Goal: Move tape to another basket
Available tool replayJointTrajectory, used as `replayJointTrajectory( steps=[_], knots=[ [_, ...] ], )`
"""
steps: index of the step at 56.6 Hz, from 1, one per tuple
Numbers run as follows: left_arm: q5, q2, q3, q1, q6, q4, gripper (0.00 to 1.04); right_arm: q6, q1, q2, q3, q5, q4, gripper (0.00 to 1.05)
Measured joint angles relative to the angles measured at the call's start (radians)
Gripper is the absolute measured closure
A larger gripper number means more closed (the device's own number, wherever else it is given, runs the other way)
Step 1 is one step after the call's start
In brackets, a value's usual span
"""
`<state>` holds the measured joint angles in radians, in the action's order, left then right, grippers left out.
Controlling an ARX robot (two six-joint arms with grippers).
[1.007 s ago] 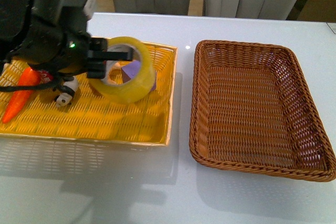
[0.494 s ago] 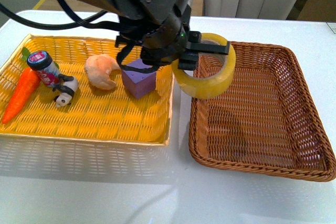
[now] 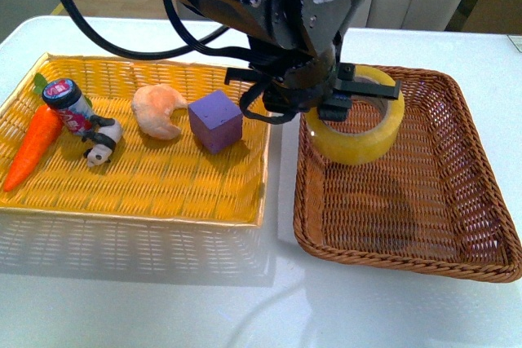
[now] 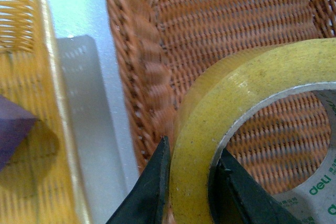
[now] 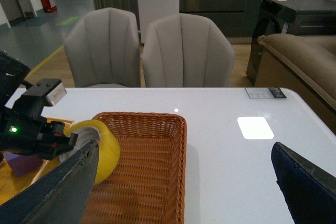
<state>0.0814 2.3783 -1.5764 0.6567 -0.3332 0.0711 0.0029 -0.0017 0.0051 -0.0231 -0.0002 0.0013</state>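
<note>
While the tape point(image 3: 356, 132) hangs over the brown basket point(image 3: 461, 112), it sits clamped in the left gripper point(image 3: 359, 91), one black finger inside the core and one outside the yellow wall. Look at the left wrist view: both fingers point(image 4: 152, 187) pinch the roll's edge, the tape point(image 4: 247, 93) fills the corner, and the wicker weave point(image 4: 157, 77) shows through the white-grey ring. It's up off the basket floor, slightly tilted, hovering over the left part near the far wall, and its shadow falls on the weave below. Nothing else lies inside that basket.

Just left of it, across a thin strip of white table point(image 3: 163, 299), sits the yellow tray point(image 3: 263, 160). Closest to the brown basket is the purple cube point(image 3: 215, 120), then a croissant-shaped piece point(image 3: 159, 110), a small panda figure point(image 3: 101, 141), a can point(image 3: 68, 105) lying on its side and a carrot point(image 3: 33, 146) at the far left.

Over to the right gripper point(image 5: 185, 153): fingers spread wide, holding nothing, well back from the action. From its camera the tape point(image 5: 102, 148) shows at the basket's point(image 5: 142, 115) left edge, with grey chairs point(image 5: 186, 51) beyond the table.
</note>
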Motion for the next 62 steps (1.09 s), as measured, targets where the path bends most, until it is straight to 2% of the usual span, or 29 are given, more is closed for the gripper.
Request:
replayJointTrajectory(
  steps=[10, 15, 26, 30, 37, 48, 62],
  knots=[
    [-0.013, 0.015, -0.023, 0.006, -0.014, 0.025, 0.90, 0.000, 0.000, 0.000, 0.000, 0.000, 0.000, 0.09],
    [-0.026, 0.016, -0.024, 0.008, -0.020, 0.026, 0.71, 0.000, 0.000, 0.000, 0.000, 0.000, 0.000, 0.09],
    [-0.026, 0.011, -0.016, 0.008, -0.022, 0.007, 0.41, 0.000, 0.000, 0.000, 0.000, 0.000, 0.000, 0.09],
    [-0.024, -0.002, 0.008, 0.007, -0.023, -0.009, 0.31, 0.000, 0.000, 0.000, 0.000, 0.000, 0.000, 0.09],
    [-0.019, -0.076, 0.120, 0.002, -0.018, -0.087, 0.08, 0.000, 0.000, 0.000, 0.000, 0.000, 0.000, 0.09],
    [-0.026, -0.335, 0.405, -0.090, 0.031, -0.266, 0.09, 0.000, 0.000, 0.000, 0.000, 0.000, 0.000, 0.09],
    [-0.058, -0.673, 0.744, -0.241, 0.072, -0.365, 0.09, 0.000, 0.000, 0.000, 0.000, 0.000, 0.000, 0.09]
  ],
)
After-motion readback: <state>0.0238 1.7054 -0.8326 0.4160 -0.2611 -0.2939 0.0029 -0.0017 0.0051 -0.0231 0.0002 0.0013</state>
